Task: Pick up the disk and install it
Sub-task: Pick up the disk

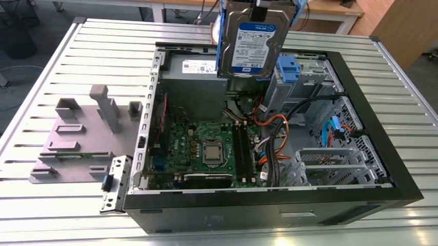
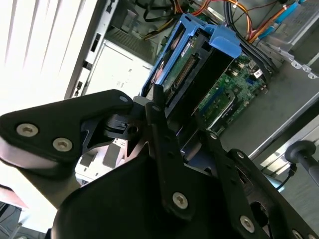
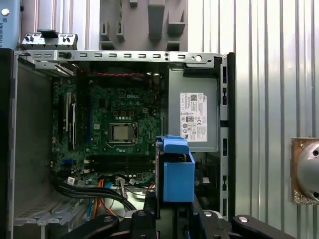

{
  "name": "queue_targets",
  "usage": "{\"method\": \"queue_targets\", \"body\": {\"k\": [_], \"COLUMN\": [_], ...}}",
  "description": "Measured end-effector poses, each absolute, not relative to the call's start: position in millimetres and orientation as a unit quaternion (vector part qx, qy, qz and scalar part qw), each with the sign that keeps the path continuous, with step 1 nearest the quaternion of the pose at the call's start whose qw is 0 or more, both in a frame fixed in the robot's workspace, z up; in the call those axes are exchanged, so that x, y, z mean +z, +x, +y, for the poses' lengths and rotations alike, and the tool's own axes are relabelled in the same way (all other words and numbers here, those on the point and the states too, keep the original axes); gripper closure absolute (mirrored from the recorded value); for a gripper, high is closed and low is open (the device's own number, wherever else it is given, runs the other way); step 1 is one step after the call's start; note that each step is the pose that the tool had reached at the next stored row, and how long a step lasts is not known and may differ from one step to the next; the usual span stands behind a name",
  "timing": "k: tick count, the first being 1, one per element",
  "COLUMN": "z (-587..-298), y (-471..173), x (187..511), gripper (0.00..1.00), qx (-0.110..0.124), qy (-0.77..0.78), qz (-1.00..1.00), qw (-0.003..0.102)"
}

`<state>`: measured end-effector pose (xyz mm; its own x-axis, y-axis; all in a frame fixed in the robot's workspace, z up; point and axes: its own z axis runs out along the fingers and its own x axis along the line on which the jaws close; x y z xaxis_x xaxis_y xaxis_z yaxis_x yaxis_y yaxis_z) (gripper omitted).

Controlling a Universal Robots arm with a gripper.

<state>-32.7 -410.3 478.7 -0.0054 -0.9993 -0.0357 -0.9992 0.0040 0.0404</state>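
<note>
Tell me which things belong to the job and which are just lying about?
Job:
the disk, gripped in the claw
the open computer case under it

Lying about:
the grey holder block
the metal bracket beside the case

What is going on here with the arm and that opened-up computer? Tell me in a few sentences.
The robot arm's pincer is shut on the disk, a silver hard drive in a blue carrier frame, and holds it on edge in the air over the open computer case. In the first wrist view the disk hangs between the power supply and the motherboard. It is lifted but not yet seated in any bay.
</note>
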Motion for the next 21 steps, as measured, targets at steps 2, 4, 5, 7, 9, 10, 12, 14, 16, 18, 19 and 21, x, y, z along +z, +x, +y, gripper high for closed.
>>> {"method": "queue_targets", "body": {"k": [2, 4, 5, 7, 9, 10, 12, 14, 16, 18, 19, 21], "z": [-417, -424, -428, -435, -442, -445, -452, -459, -466, -473, -477, -483], "y": [-33, -33, -33, -33, -33, -33, -33, -33, -33, -33, -33, -33], "x": [479, 479, 479, 479, 479, 479, 479, 479, 479, 479, 479, 479], "gripper": [0.65, 0.65, 0.65, 0.65, 0.65, 0.65, 0.65, 0.65, 0.65, 0.65, 0.65, 0.65], "qx": [-0.027, -0.027, -0.027, -0.027, -0.027, -0.027, -0.027, -0.027, -0.027, -0.027, -0.027, -0.027], "qy": [0.705, 0.705, 0.705, 0.705, 0.705, 0.705, 0.705, 0.705, 0.705, 0.705, 0.705, 0.705], "qz": [-0.708, -0.709, -0.709, -0.709, -0.709, -0.709, -0.709, -0.709, -0.709, -0.709, -0.709, -0.709], "qw": [0.002, 0.002, 0.002, 0.002, 0.002, 0.002, 0.002, 0.002, 0.002, 0.002, 0.002, 0.002]}}
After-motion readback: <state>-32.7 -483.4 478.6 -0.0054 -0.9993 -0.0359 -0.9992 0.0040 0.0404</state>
